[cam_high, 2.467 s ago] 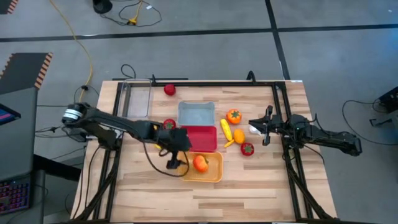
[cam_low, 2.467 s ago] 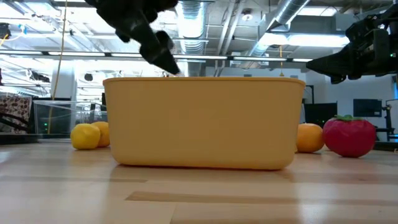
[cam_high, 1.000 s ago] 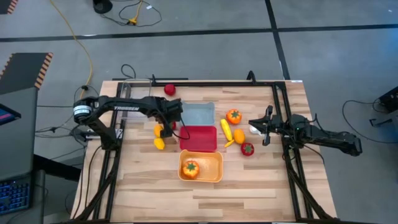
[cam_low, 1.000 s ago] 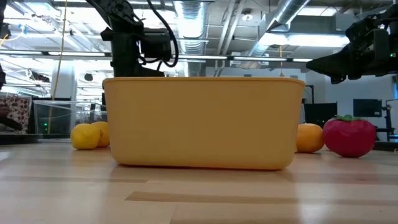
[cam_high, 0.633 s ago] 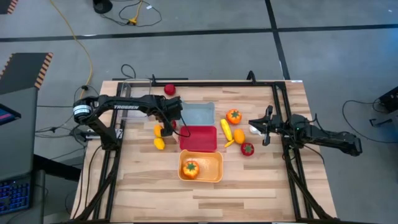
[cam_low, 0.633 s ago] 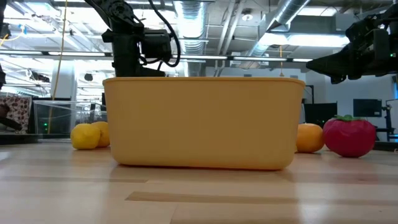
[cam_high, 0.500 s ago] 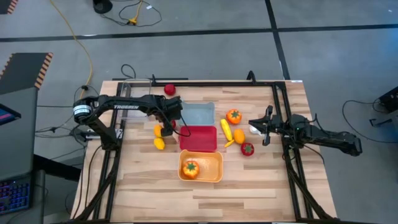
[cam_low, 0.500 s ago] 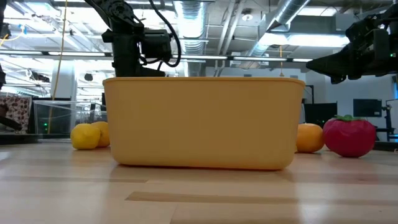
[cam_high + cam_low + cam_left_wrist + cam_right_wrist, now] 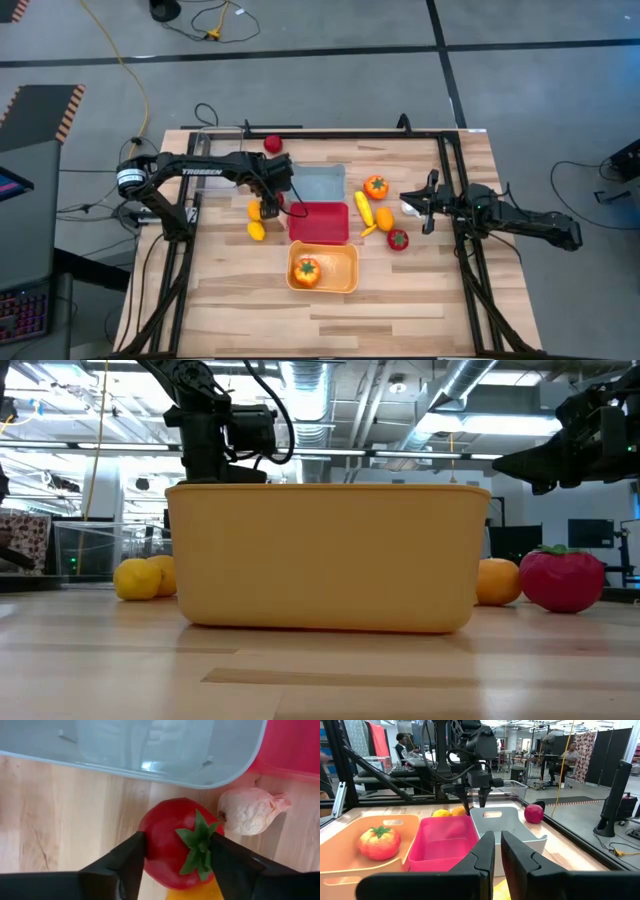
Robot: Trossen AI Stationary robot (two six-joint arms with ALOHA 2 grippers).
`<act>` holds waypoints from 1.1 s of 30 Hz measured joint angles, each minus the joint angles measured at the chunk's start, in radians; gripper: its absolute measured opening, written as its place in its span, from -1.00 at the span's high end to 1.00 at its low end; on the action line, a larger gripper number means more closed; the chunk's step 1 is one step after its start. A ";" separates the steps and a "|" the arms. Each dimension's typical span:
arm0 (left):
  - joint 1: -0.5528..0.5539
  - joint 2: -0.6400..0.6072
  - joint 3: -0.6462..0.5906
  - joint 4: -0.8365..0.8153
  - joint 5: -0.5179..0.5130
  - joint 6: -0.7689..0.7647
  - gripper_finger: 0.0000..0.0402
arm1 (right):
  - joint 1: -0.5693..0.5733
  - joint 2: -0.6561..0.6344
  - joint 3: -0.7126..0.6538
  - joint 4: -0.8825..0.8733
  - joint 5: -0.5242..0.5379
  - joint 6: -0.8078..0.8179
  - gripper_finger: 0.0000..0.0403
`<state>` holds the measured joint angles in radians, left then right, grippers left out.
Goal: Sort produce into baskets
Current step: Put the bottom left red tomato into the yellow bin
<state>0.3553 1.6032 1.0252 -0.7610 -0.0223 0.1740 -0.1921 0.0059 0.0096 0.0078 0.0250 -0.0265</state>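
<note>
Beside tomato [image 9: 175, 842], garlic bulb [image 9: 247, 810], blue-grey tub [image 9: 165, 750]

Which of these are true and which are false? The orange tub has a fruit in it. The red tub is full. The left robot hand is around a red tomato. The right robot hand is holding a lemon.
1. The orange tub has an orange green-stemmed fruit in it. True.
2. The red tub is full. False: it looks empty.
3. The left gripper has a finger on each side of a red tomato. True.
4. The right gripper is holding a lemon. False: nothing shows between its near-shut fingers.
</note>
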 joint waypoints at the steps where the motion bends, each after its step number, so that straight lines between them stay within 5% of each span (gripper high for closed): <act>1: 0.000 0.000 0.000 0.000 0.000 -0.003 0.11 | 0.000 0.000 0.000 0.000 0.000 0.000 0.70; 33: 0.000 0.000 0.024 -0.037 -0.012 -0.035 0.40 | 0.000 0.000 0.000 0.000 0.000 0.000 0.70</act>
<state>0.3553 1.6035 1.0490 -0.7984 -0.0345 0.1388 -0.1921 0.0059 0.0097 0.0075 0.0250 -0.0265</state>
